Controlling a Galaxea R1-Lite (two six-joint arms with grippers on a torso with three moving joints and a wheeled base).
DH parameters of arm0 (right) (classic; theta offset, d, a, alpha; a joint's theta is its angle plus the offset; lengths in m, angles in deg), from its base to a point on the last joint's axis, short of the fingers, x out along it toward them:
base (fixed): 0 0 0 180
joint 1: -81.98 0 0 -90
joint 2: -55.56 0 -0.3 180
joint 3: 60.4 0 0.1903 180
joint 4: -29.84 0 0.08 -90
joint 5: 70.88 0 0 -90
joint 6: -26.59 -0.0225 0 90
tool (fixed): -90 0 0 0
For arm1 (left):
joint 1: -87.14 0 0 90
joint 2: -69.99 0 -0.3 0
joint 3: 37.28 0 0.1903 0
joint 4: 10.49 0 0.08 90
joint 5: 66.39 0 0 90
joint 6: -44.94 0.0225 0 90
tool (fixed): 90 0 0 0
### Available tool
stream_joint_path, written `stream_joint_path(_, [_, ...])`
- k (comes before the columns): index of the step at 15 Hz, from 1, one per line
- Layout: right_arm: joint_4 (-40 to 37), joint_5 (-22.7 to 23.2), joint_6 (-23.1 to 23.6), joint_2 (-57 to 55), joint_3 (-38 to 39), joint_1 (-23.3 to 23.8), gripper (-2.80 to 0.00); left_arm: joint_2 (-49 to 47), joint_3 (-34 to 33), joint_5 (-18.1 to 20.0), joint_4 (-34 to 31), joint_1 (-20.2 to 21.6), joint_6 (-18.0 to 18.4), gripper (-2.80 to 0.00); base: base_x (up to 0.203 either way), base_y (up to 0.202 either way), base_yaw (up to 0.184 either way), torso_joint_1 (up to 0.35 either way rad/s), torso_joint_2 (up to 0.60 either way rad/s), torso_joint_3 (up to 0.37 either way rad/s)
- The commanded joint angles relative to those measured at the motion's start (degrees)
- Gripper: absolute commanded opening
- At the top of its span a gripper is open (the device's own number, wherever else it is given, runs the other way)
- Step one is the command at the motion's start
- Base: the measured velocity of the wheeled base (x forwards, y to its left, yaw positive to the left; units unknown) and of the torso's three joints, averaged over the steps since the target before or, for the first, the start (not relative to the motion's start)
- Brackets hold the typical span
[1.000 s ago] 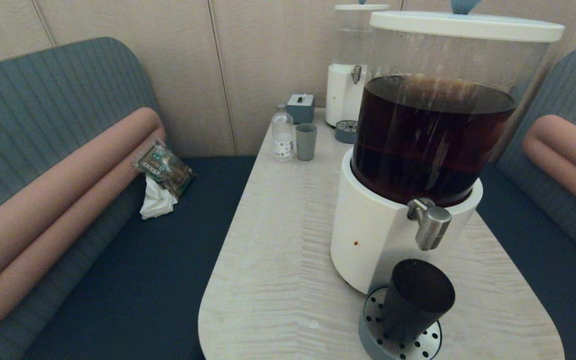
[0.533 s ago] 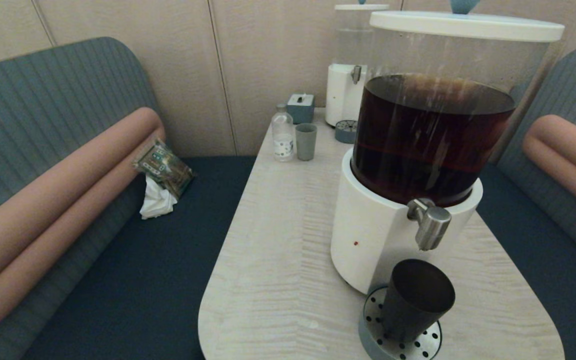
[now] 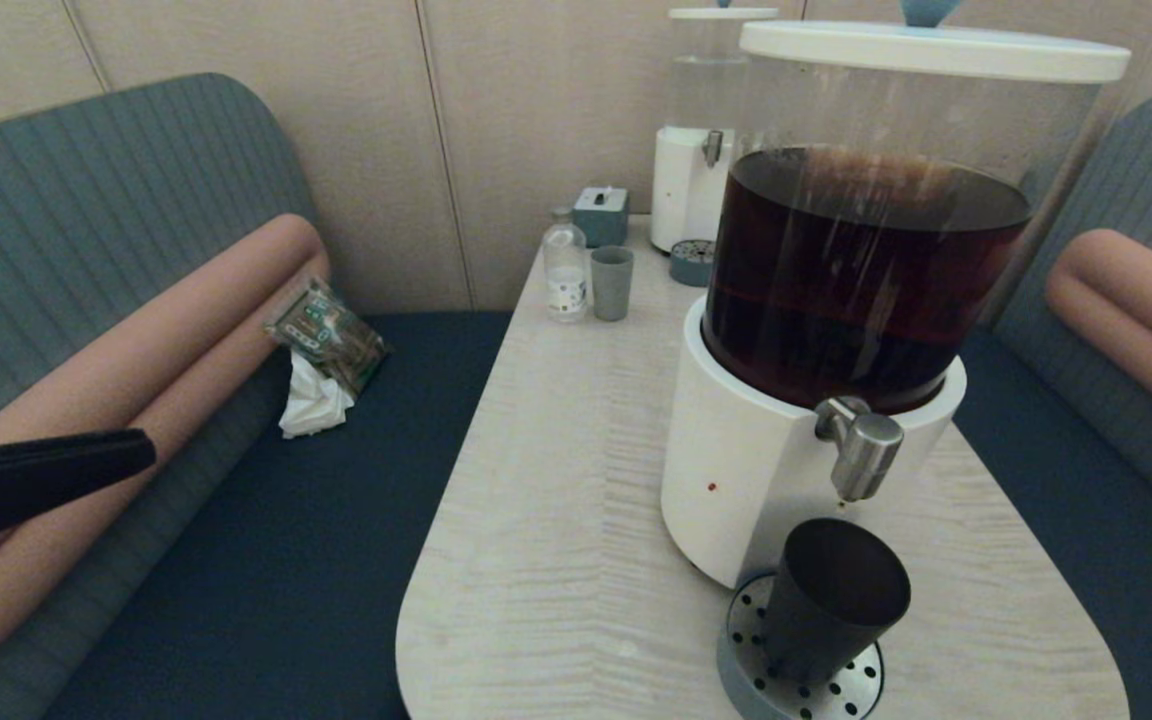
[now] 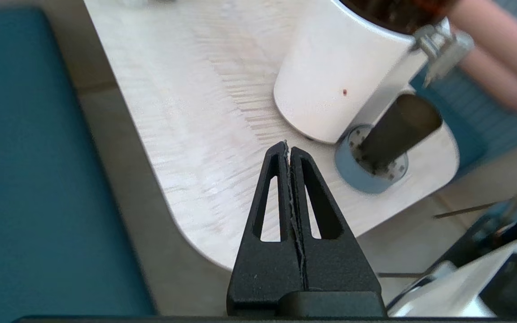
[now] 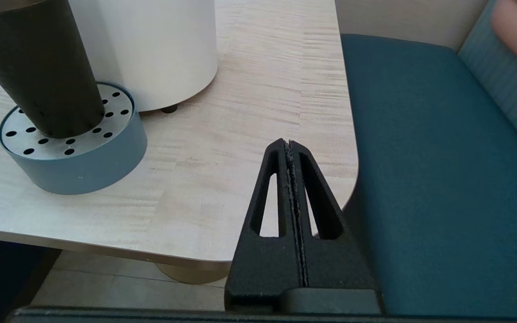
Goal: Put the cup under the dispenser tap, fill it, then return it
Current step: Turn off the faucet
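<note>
- The cup (image 3: 833,600) stands upright on the perforated drip tray (image 3: 804,678), right under the dispenser tap (image 3: 860,445) of the big dispenser (image 3: 816,320) full of dark liquid.
- Left claw (image 4: 287,150) is pinched fully together, holding nothing, hanging off the tabletop (image 3: 556,520) edge, well apart from the cup.
- Right claw (image 5: 287,146) is also closed up and empty, low by the tabletop corner, near the drip tray.
</note>
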Motion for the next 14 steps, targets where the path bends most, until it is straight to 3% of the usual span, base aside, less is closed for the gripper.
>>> stream_joint_path(1, [0.0, -0.1, 0.0, 0.4, 0.4, 0.0, -2.80, -5.0, 1.5, 0.4, 1.4, -0.4, -3.8, -2.80, 0.000, 0.000, 0.000, 0.000, 0.00, 0.000])
stream_joint_path(3, [0.0, -0.1, 0.0, 0.4, 0.4, 0.0, -2.80, -7.0, 1.3, 0.9, 5.8, -1.0, -5.0, -2.80, 0.000, 0.000, 0.000, 0.000, 0.00, 0.000])
stream_joint_path(9, [0.0, -0.1, 0.0, 0.4, 0.4, 0.0, -2.80, -16.7, 1.6, 1.5, 6.7, -12.4, -3.4, -2.80, 0.000, 0.000, 0.000, 0.000, 0.00, 0.000])
stream_joint_path(14, [0.0, 0.0, 0.0, 0.4, 0.4, 0.0, -2.80, -25.2, 3.5, 4.0, 15.1, -16.0, 2.5, -2.80, 0.000, 0.000, 0.000, 0.000, 0.00, 0.000])
